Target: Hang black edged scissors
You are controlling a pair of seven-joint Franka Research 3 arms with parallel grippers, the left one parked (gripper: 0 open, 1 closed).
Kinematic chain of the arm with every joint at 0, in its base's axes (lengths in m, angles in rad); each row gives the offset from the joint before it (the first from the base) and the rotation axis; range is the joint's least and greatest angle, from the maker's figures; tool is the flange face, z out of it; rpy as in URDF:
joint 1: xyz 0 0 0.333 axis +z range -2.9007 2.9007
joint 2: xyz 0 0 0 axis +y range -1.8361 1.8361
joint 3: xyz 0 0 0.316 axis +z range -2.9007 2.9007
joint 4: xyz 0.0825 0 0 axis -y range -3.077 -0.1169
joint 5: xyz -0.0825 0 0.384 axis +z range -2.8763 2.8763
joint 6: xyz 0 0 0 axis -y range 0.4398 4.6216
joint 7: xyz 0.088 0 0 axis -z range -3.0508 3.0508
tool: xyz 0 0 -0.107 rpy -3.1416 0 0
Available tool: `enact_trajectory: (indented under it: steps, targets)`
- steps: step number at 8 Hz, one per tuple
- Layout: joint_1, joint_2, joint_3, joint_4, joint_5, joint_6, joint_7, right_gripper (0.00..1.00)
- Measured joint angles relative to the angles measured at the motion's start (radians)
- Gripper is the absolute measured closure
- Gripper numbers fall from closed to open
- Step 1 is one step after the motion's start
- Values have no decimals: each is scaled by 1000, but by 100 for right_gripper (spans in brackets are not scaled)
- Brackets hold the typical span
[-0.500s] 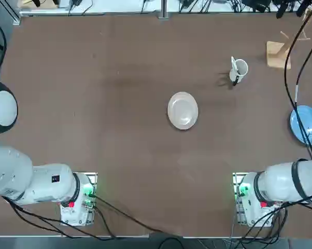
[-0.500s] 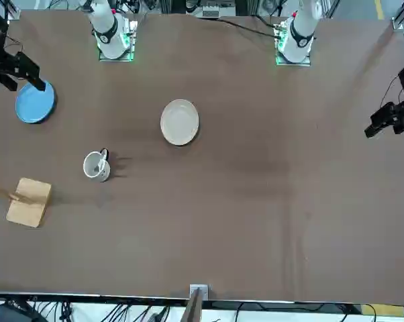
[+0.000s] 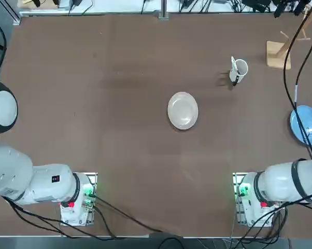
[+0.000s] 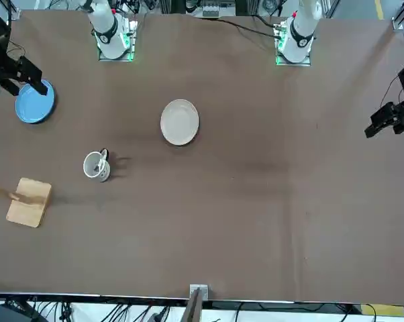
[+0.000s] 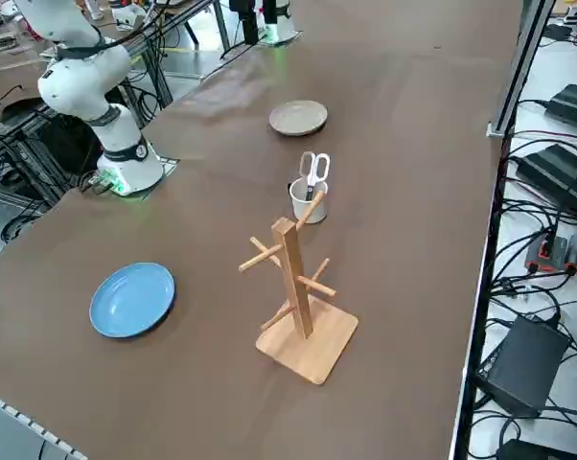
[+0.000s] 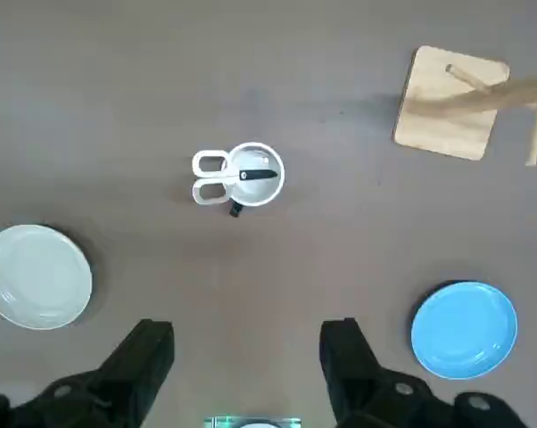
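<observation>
Right pincer [image 6: 246, 343] wide open, empty; white-handled black edged scissors [image 6: 222, 176] standing blades-down in mug [image 6: 261, 178].

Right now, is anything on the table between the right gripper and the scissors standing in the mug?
No. In the wrist view, only bare brown table separates the open right gripper from the black edged scissors in the white mug.

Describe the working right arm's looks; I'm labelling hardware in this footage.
The right arm is glossy white with rounded segments and dark joint bands, green lights glowing at its base, black cables trailing. Its end effector has two black, blocky fingers.
</observation>
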Motion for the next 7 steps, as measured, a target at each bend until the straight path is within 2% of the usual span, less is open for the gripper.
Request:
enact_trajectory:
  steps: [1,3,5,7]
  targets:
    - [10,12,4,14,-21,0,0,0]
    - [101,55,10,22,-159,1,54,0]
    - [184,137,17,22,-271,10,166,0]
    - [219,239,17,21,-347,60,287,0]
